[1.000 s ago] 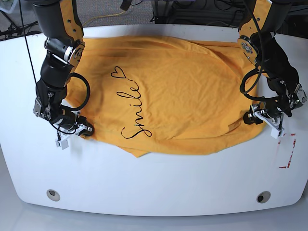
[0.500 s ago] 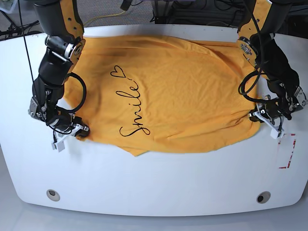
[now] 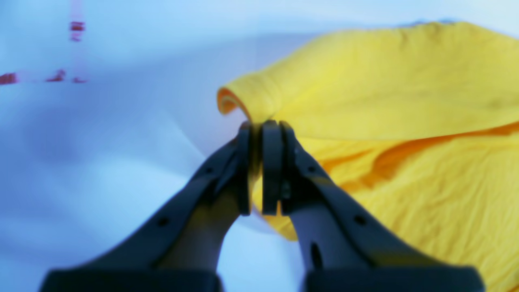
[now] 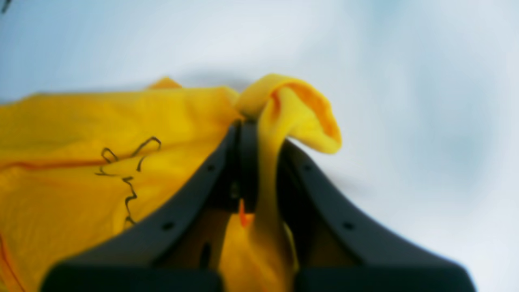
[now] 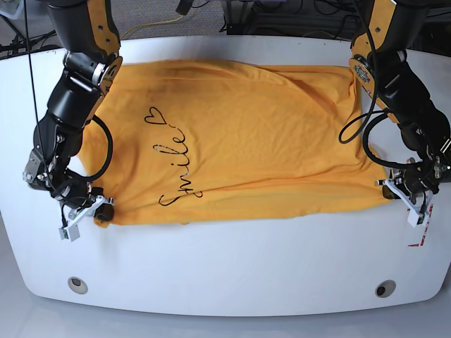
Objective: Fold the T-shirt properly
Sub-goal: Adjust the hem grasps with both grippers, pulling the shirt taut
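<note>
Nearest me in base view: bare strip of the white rounded table (image 5: 225, 267) w/ two round metal inserts (image 5: 78, 285) near its front edge, one per side. That strip is the widest free room I've got. Red dashed marking (image 5: 423, 229) sits on the table at the front, on the left arm's side, just outboard of the left claw.

The wrinkled orange-yellow cloth T-shirt w/ black cursive "Smile" script (image 5: 232, 141) lies spread flat across the table's middle & back. Its front hem runs nearly straight between the two claws. Side margins are thin: only a narrow band of white shows past the cloth at each end. Back edge of the shirt lies near the table's far rim, betw the two arm bases; little room there.

Right black two-finger claw (image 5: 95, 210) is at the front corner of the shirt on its side. Right wrist view: jaws pressed together on a bunched fold of the yellow cloth (image 4: 279, 121), which loops up over the fingertips; script visible just beside.

Left black two-finger claw (image 5: 411, 189) is at the opposite front corner. Left wrist view: jaws together w/ a thin edge of cloth (image 3: 365, 89) pinched betw them, corner curling up off the table. Wrist views are blurry, so I can't tell how much cloth is caught.
</note>
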